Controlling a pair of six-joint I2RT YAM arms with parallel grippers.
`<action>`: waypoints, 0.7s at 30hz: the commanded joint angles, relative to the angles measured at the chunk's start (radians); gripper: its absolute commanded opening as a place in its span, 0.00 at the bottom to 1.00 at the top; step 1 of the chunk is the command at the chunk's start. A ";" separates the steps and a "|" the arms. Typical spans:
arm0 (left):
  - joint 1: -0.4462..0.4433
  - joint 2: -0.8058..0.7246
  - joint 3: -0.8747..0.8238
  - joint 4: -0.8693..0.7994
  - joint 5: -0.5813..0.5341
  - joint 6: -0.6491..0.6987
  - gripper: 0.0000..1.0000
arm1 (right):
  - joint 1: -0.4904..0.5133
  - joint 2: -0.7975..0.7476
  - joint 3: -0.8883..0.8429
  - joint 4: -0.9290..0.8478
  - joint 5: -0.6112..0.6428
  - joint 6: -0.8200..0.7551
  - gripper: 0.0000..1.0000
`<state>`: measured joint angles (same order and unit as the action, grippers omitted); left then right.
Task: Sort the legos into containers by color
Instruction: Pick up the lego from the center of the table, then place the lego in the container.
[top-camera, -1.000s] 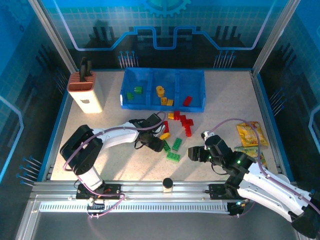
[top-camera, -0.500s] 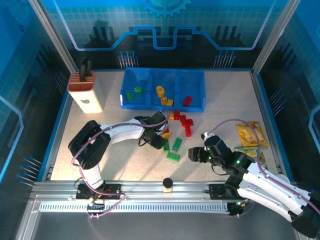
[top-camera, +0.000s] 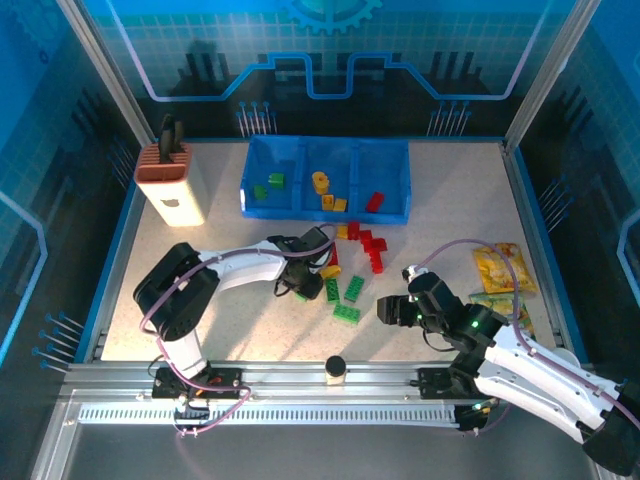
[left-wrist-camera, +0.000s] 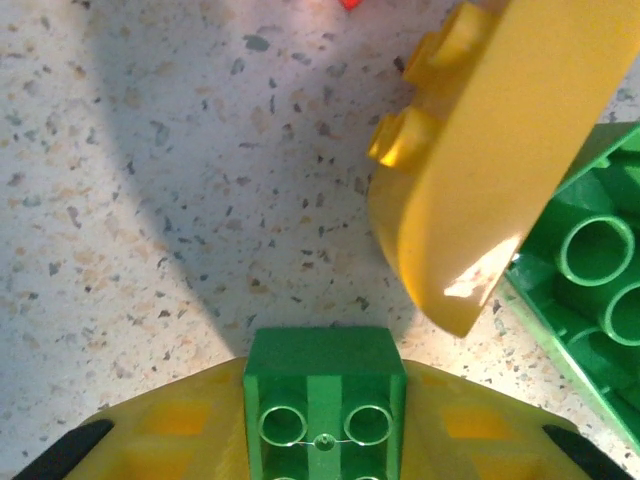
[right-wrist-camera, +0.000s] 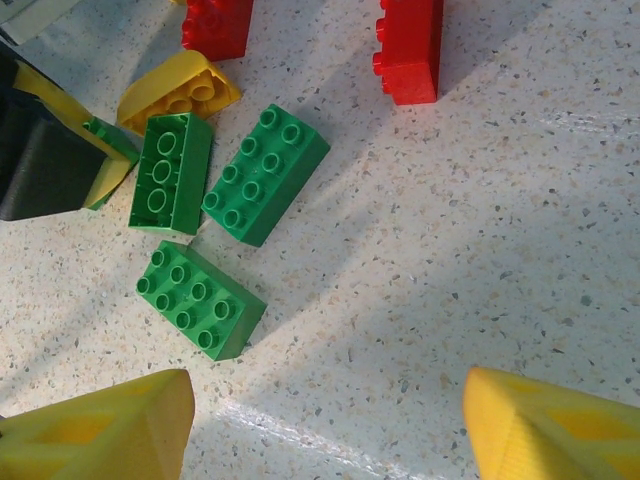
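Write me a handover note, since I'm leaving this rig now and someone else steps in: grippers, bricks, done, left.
Left gripper: shut on a small green brick, low beside the loose pile.
Right gripper: open, empty, over bare table near the pile.
Done: in the blue tray, left bin holds two green bricks, middle bin yellow pieces, right bin a red brick.
Left on the table: several red bricks, three green bricks, two yellow pieces.
Next, probably: held green to the left bin, then the rest by color.
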<state>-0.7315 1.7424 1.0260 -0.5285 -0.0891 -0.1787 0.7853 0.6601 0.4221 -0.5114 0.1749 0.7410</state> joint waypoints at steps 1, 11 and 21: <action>0.044 -0.069 -0.012 -0.002 0.039 -0.054 0.30 | 0.011 -0.010 -0.006 -0.009 0.009 0.018 0.72; 0.403 -0.235 0.078 0.056 0.105 -0.238 0.30 | 0.014 -0.030 -0.010 -0.018 0.000 0.027 0.72; 0.515 0.074 0.473 0.039 0.002 -0.197 0.30 | 0.015 -0.031 0.010 -0.038 -0.017 0.024 0.71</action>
<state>-0.2245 1.7142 1.4181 -0.4660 -0.0536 -0.3908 0.7853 0.6384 0.4221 -0.5190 0.1703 0.7589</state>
